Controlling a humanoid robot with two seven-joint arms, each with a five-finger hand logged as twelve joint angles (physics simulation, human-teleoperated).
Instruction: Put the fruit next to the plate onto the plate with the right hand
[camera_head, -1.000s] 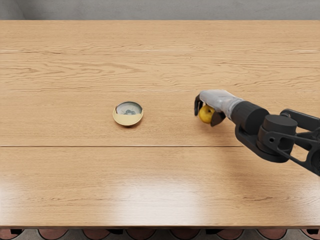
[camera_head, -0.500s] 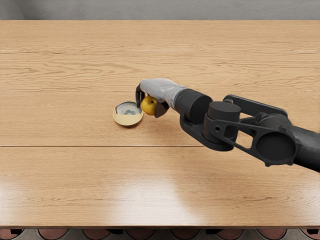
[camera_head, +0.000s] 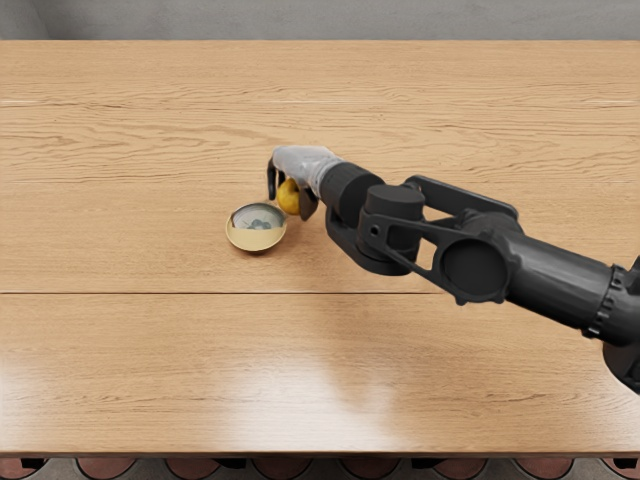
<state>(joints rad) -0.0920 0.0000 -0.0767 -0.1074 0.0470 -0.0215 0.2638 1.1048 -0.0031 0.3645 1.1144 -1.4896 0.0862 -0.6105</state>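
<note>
The right hand (camera_head: 300, 168) has carried the fruit (camera_head: 288, 196) left across the bench (camera_head: 150, 350), fingers (camera_head: 271, 182) curled tight round it. The fruit now hangs at the far-right rim of the plate (camera_head: 243, 240), so probably only a small shift, lowering and release remain.

**A simulated tabletop workspace**

You are looking at a plain rendered workspace: a broad wood-plank desk (camera_head: 150, 360) is filling nearly the whole view, a flat grey wall (camera_head: 320, 18) is running behind it, and reddish flooring (camera_head: 190, 468) is peeking out below.
</note>
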